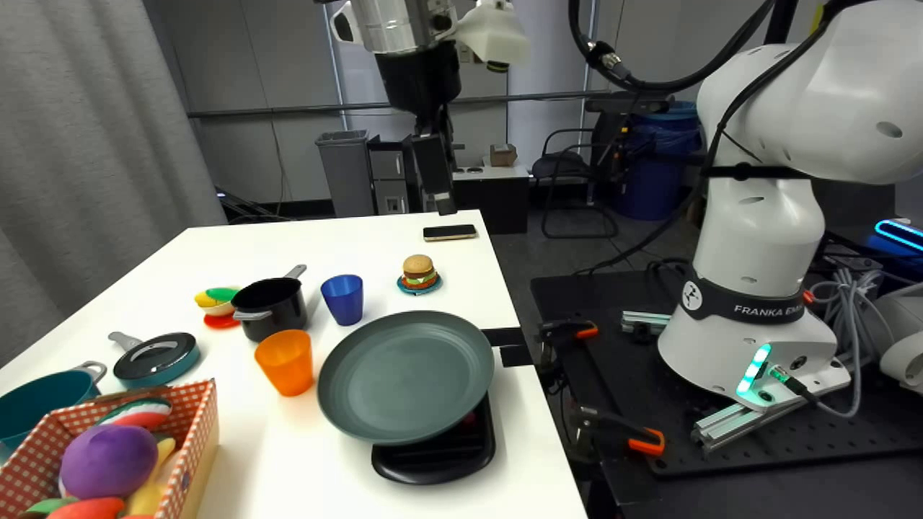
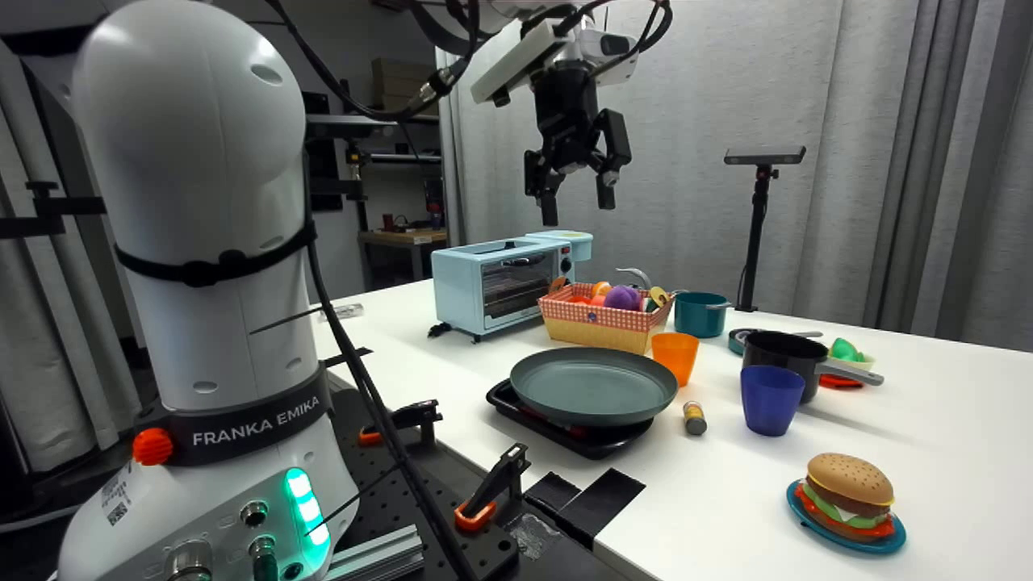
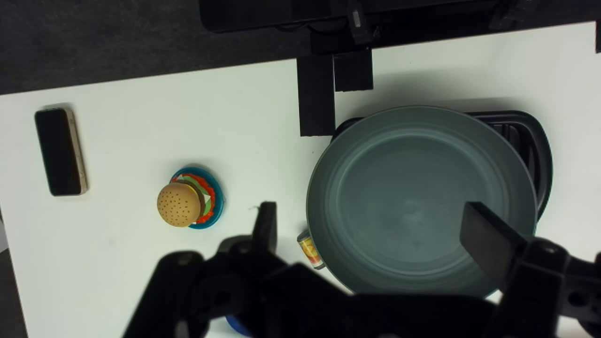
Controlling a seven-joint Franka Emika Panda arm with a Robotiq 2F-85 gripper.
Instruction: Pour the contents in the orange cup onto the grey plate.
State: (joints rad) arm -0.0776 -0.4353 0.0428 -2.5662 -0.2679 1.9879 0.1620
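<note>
The gripper [image 2: 578, 202] hangs high above the tabletop [image 2: 952, 420], its fingers spread wide apart. The orange cup [image 2: 676, 357] stands upright on the tabletop, well below the gripper and off to one side; in both exterior views the two are well apart. The inside of its base is hidden at these angles. Just beside the orange cup is the plate [image 1: 404, 375], resting on a black tray [image 1: 433, 472]; whether they touch, I cannot tell. In the wrist view the plate lies beneath the gripper: one finger overlaps it, while the other shows over the tabletop. A small can [image 3: 310, 251] sits at the plate's rim, seen between the fingers. The blue cup [image 2: 772, 399], the pot [image 1: 270, 310] and the basket [image 2: 601, 332] stand near the orange cup.
</note>
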